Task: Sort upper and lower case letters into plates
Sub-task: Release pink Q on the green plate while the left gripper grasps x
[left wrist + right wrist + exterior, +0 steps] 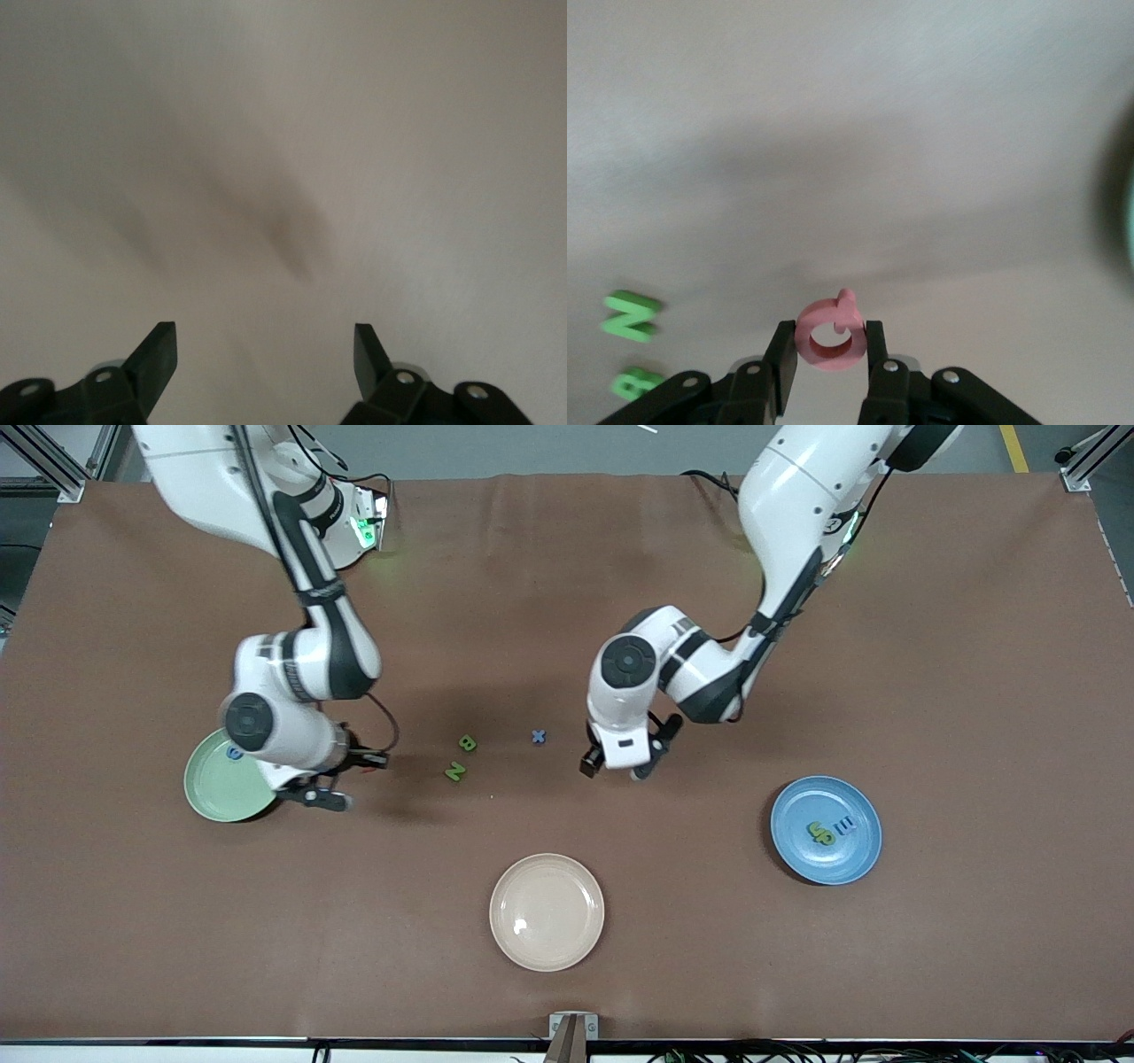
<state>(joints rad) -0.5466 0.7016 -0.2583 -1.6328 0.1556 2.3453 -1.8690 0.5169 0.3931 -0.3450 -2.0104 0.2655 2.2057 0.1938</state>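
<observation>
Presently the right gripper (pixel 831 341) is clamped on the pink Q (pixel 830 335), pinching the ring across its outer edges; it hangs above the brown tablecloth (pixel 567 602) just beside the mint green plate (pixel 213 793), toward the right arm's end. A blue G (pixel 234 753) already lies in that plate. The left gripper (pixel 618 765) hangs with its fingers spread and nothing between them, over bare cloth near the blue x (pixel 538 736).

The green B (pixel 467 742) and green N (pixel 455 771) lie flat on the cloth between the two arms, the N nearer the front camera. The blue plate (pixel 797 859), toward the left arm's end, holds the blue m (pixel 844 825) and a green letter pair (pixel 821 833), touching or overlapping; which is u and which p cannot be told. The cream plate (pixel 547 948) holds nothing.

Assessment: the letters appear light, stiff and thin, probably foam or plastic. Lying flat, they offer only narrow edges, so a pinch across the outer sides, low at the cloth, seems the sound hold. The x, with its slanted strokes, may twist or slip in the fingers.
</observation>
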